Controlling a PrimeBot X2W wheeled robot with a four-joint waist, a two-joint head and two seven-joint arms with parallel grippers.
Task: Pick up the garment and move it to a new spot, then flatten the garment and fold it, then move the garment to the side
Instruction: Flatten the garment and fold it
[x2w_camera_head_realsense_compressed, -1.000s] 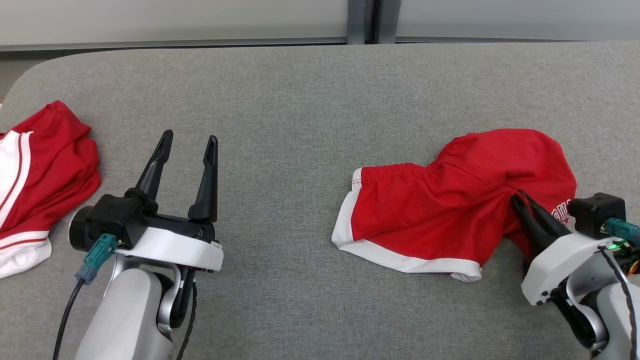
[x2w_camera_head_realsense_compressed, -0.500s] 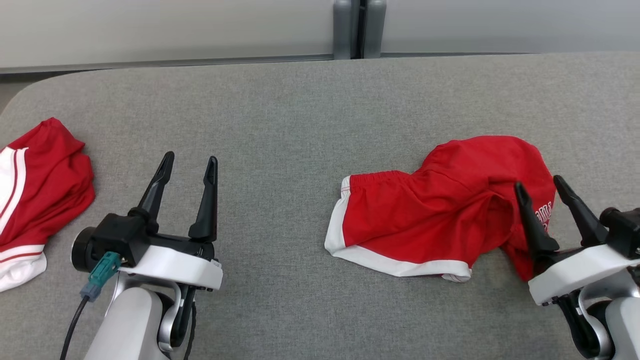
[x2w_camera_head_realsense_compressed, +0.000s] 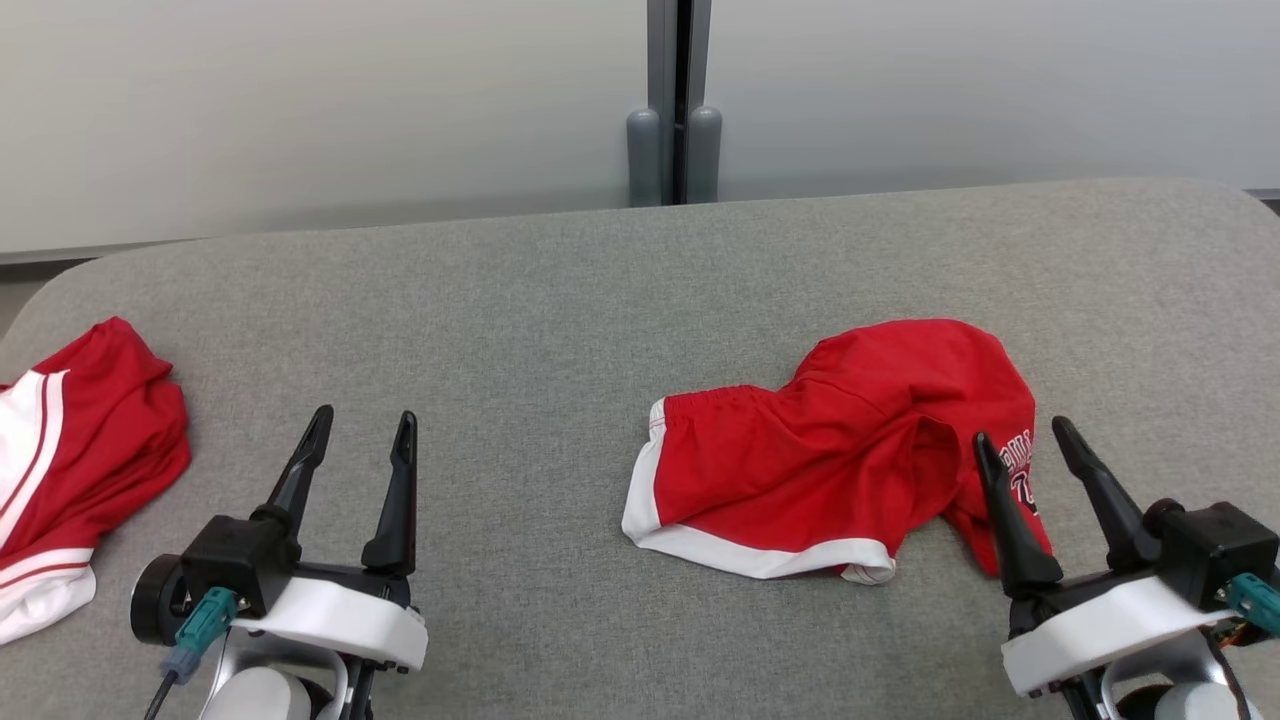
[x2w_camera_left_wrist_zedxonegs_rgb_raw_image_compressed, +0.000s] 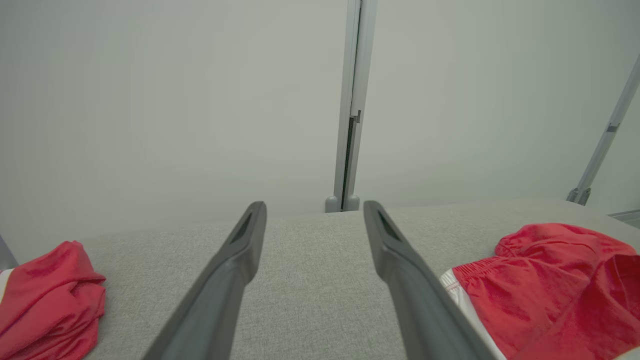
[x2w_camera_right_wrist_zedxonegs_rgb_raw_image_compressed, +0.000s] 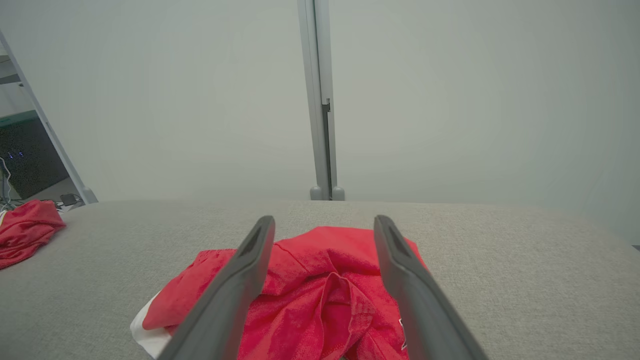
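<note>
The red shorts (x2w_camera_head_realsense_compressed: 800, 470) lie rightward on the tabletop (x2w_camera_head_realsense_compressed: 520, 300), long axis left to right, bunched end just ahead of my right jaws, wide and empty like my distant left jaws.

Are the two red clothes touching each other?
Apart. The head view shows the red shorts on the right and the other red garment far left, with bare grey surface between them.

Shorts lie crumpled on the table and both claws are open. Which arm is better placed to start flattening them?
Right. The right claw sits open at the bunched end of the shorts; the left claw stands well apart from them over bare table.
</note>
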